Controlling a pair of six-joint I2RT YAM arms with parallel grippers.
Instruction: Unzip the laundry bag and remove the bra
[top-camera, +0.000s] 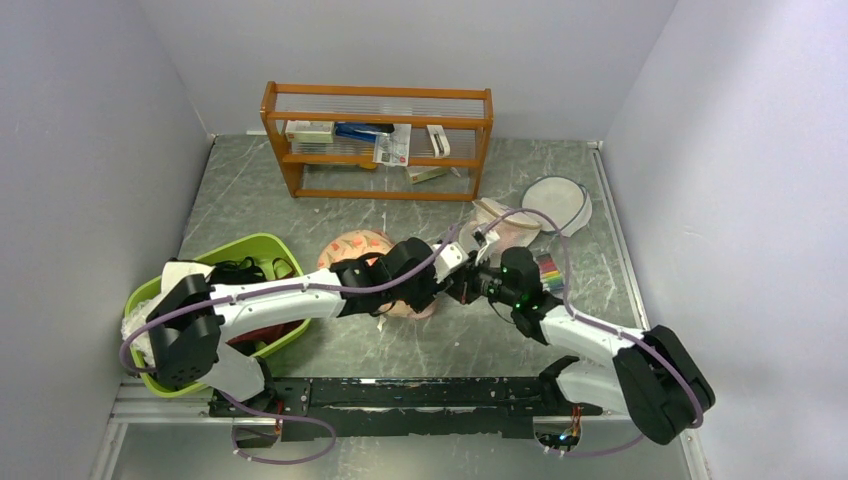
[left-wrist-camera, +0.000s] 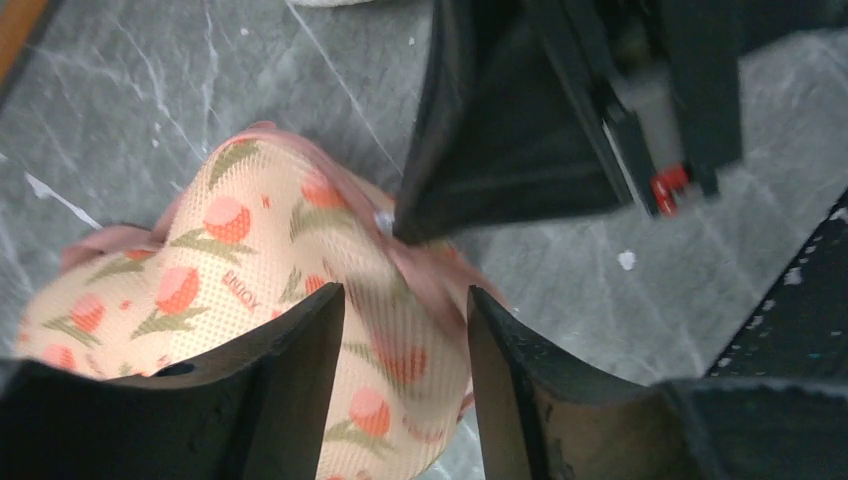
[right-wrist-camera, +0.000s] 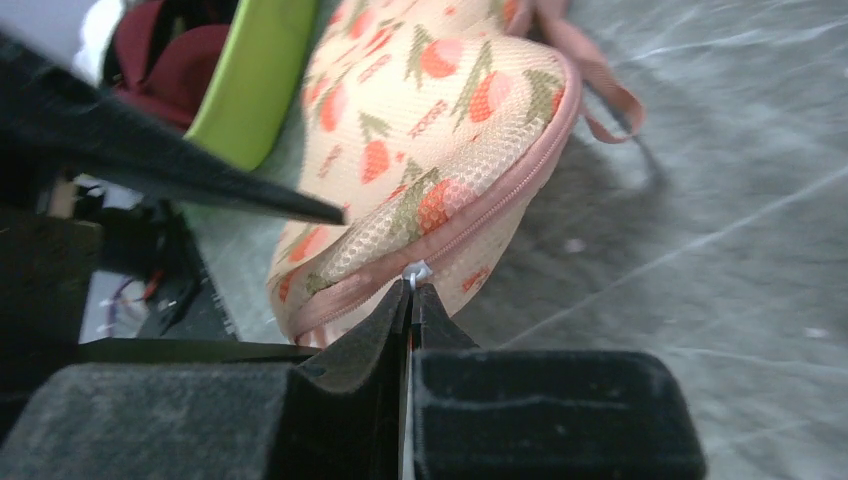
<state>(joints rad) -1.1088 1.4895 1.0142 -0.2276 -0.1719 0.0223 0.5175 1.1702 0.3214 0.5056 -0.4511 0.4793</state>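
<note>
The laundry bag (left-wrist-camera: 230, 270), peach-pink with orange-red flowers, lies on the grey table; in the top view the bag (top-camera: 355, 245) is half covered by my left arm. My left gripper (left-wrist-camera: 405, 310) is open, its fingers straddling one rounded lobe at the bag's edge. My right gripper (right-wrist-camera: 412, 290) is shut on the small white zipper pull (right-wrist-camera: 415, 272), on the pink zip that runs along the bag's (right-wrist-camera: 430, 110) rim. To either side of the pull the zip looks closed. The bra is hidden.
A green bin (top-camera: 250, 250) at the left holds dark maroon clothing (right-wrist-camera: 170, 60) and white cloth. A wooden shelf (top-camera: 378, 140) stands at the back. A round white mesh disc (top-camera: 557, 203) and a pale mesh bag (top-camera: 505, 228) lie at the back right.
</note>
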